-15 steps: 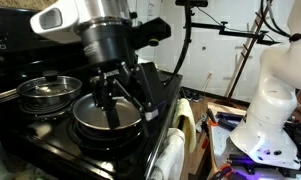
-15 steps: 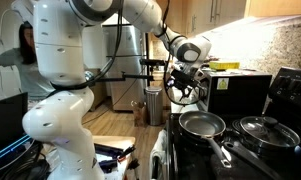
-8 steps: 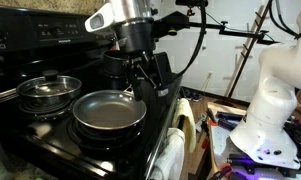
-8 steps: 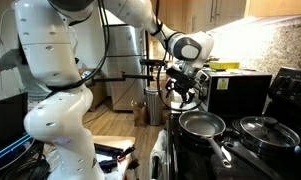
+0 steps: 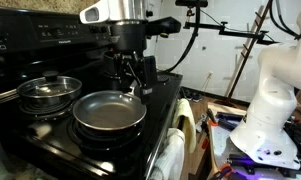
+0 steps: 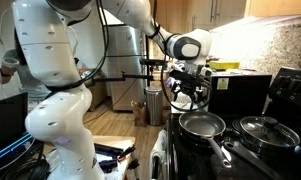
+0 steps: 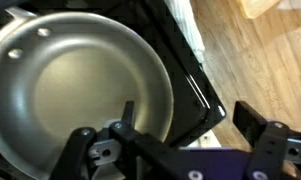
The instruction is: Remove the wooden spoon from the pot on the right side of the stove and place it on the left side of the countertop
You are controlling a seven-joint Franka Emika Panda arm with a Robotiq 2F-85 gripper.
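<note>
my gripper (image 5: 133, 82) hangs in the upper middle of an exterior view, over the far rim of the frying pan (image 5: 110, 112), jaws spread wide with nothing between them. in the wrist view the two fingers (image 7: 78, 152) come in from the bottom edge, well apart, and the pale inside of the frying pan (image 7: 70, 80) fills the left of the frame. the black edge of the stove (image 7: 195, 92) runs down the middle there, with wooden floor (image 7: 250, 50) at the upper right. in an exterior view the gripper (image 6: 190, 95) sits just above and left of the frying pan (image 6: 202, 124), whose handle points to the lower right. a steel pot with a glass lid (image 5: 48, 92) stands beside the pan on the stove (image 5: 50, 40), right of it in that frame. i cannot make out the wooden spoon or the dark pot in any view.
</note>
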